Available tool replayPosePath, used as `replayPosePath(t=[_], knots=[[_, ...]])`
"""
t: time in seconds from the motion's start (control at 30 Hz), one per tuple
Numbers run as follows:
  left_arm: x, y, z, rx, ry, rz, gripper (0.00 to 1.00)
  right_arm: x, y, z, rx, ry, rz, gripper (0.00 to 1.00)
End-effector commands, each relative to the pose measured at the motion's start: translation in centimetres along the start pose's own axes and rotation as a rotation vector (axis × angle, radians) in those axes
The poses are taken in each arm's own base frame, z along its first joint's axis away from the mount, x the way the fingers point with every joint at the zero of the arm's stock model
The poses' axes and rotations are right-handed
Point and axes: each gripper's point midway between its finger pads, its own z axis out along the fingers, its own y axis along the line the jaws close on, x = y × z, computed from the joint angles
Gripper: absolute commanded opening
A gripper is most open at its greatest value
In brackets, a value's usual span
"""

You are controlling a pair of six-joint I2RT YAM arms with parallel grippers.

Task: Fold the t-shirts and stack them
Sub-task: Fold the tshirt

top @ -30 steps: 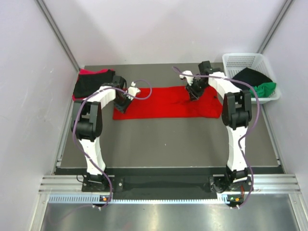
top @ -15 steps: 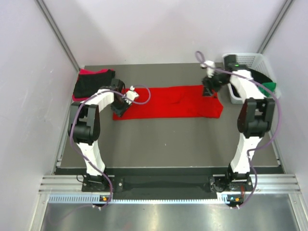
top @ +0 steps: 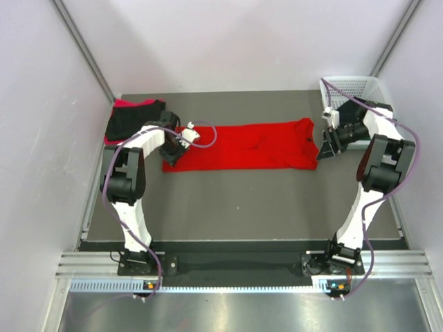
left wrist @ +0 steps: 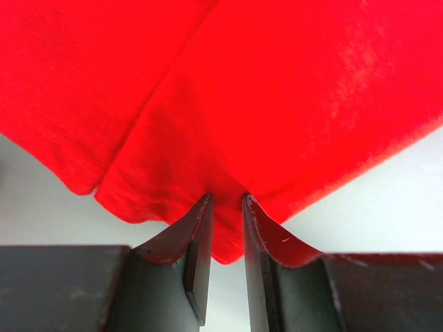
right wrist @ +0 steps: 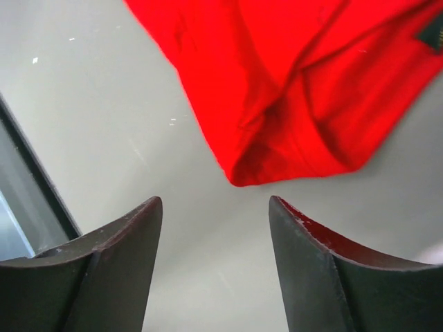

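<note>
1. The desk (top: pixel 242 207) carries 1 bright red t-shirt (top: pixel 242 145), laid as a long narrow band across the far half, running left to right. We judge that the lengthwise fold is done and the crosswise fold is not yet begun.

2. A white lattice basket (top: pixel 346 86) stands at the far right corner. A folded stack (top: pixel 131 119), black over pinkish red, lies at the far left corner, near the band's left end but apart from it.

3. The cloth is doubled and mostly flat. In the left wrist view, 2 folded edges meet along a slanted line. The right end is rumpled, with a rolled lip; a dark label shows near it.

4. The left pincer (top: pixel 173 147) is slightly open, at the near left corner of the band.

5. The right pincer (top: pixel 325 147) is spread wide and holds nothing. It hangs just beyond the right end, not touching the cloth.

6. Next move, as we judge it: bring the right pincer onto the right end, take both layers together, then carry that end across toward the left.
</note>
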Motion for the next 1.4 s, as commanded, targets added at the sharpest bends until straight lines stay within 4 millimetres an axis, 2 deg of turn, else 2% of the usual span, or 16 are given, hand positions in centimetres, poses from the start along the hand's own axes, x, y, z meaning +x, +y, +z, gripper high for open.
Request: replayPosePath(t=[0.0, 0.13, 0.2, 0.37, 0.47, 0.8, 1.03, 1.37], knots=[[-0.8, 1.4, 0.2, -0.031, -0.013, -0.006, 0.29, 0.1, 2.5, 0.5, -0.116, -0.007, 0.016, 0.64], [-0.9, 1.7, 0.5, -0.036, -0.008, -0.011, 0.29, 0.6, 1.9, 1.5, -0.087, 0.049, 0.021, 0.66], [-1.0, 2.0, 0.4, -0.051, -0.008, -0.009, 0.29, 0.6, 2.0, 2.5, -0.053, 0.081, -0.036, 0.66], [-0.7, 2.2, 1.0, -0.053, 0.009, -0.008, 0.30, 1.6, 2.3, 4.5, 0.016, 0.180, -0.103, 0.60], [-0.8, 2.2, 1.1, -0.054, 0.006, -0.009, 0.29, 1.1, 1.7, 5.0, 0.048, 0.178, -0.117, 0.58], [-0.4, 2.5, 1.1, -0.060, 0.020, 0.003, 0.29, 0.6, 0.0, 4.2, 0.148, 0.186, -0.152, 0.56], [-0.5, 2.6, 1.1, -0.063, 0.017, 0.000, 0.29, 0.5, -0.4, 4.7, 0.146, 0.177, -0.134, 0.44], [-0.3, 3.1, 1.6, -0.069, 0.020, -0.004, 0.29, 2.0, -0.6, 5.4, 0.130, 0.218, -0.104, 0.27]])
